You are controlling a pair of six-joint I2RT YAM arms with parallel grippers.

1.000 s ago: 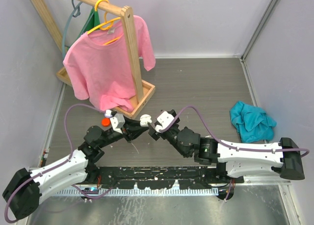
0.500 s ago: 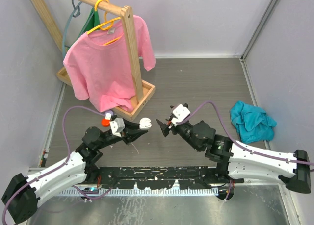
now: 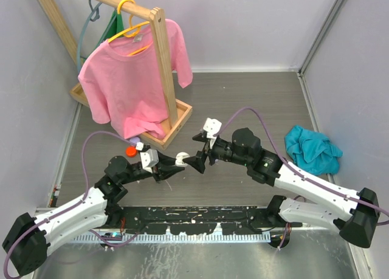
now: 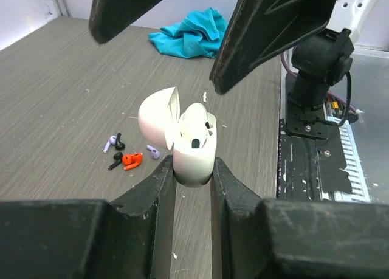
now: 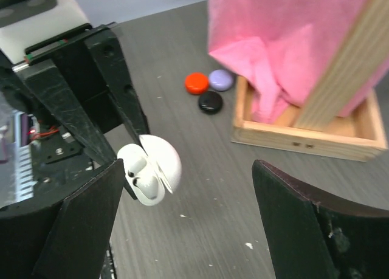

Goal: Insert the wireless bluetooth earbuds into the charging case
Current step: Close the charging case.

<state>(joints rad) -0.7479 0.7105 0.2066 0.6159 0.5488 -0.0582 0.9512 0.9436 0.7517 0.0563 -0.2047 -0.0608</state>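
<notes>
A white charging case (image 4: 193, 152) with its lid (image 4: 157, 115) flipped open is pinched at its base by my left gripper (image 4: 193, 165), which is shut on it above the table. White rounded shapes with dark spots sit inside the case (image 5: 146, 172). Several tiny earbuds (image 4: 124, 152), purple, black and orange-red, lie loose on the table beyond it. My right gripper (image 5: 191, 172) stands wide open with nothing in it, facing the case from just to its right. From above, the left gripper (image 3: 175, 161) and the right gripper (image 3: 196, 151) almost meet around the case (image 3: 180, 158).
Three small round cases, orange-red (image 5: 196, 82), purple (image 5: 220, 79) and black (image 5: 210, 101), lie by the wooden base (image 5: 304, 136) of a clothes rack (image 3: 164, 66) hung with a pink shirt (image 3: 130, 78). A teal cloth (image 3: 312, 149) lies at the right.
My right gripper drew back from the case, opened wider, and its arm swung round to face the case again. The left gripper kept hold of the case and shifted slightly nearer.
</notes>
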